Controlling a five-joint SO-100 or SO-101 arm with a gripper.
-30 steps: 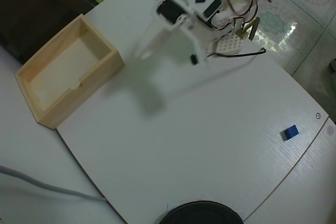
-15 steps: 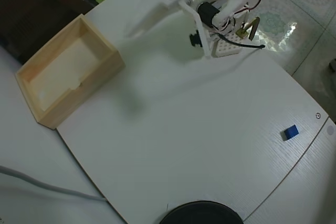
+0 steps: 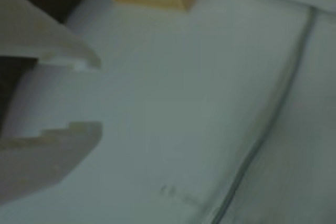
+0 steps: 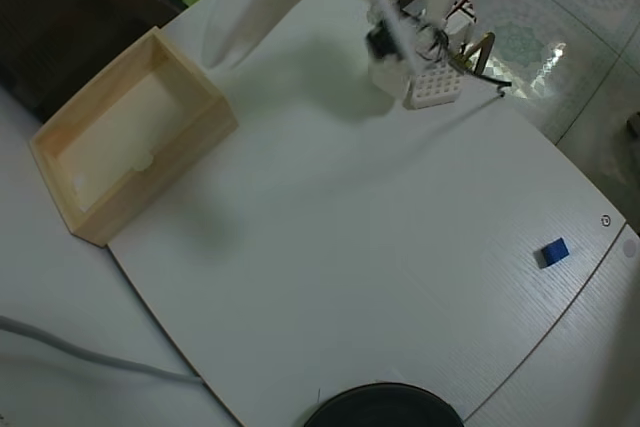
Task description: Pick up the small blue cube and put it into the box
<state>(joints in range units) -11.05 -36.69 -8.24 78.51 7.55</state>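
Wrist view, faint unreadable table (image 3: 210,87) marking

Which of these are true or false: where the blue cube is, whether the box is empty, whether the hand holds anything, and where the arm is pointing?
1. The small blue cube lies inside the box. False: it sits on the white table near the right edge of the overhead view, far from the box.
2. The box appears empty. True.
3. The hand is clamped on the cube. False: in the wrist view its fingers stand apart with nothing between them.
4. In the overhead view, the hand is closer to the box than to the cube. True.
5. A black round object shows at the bottom edge of the overhead view. True.
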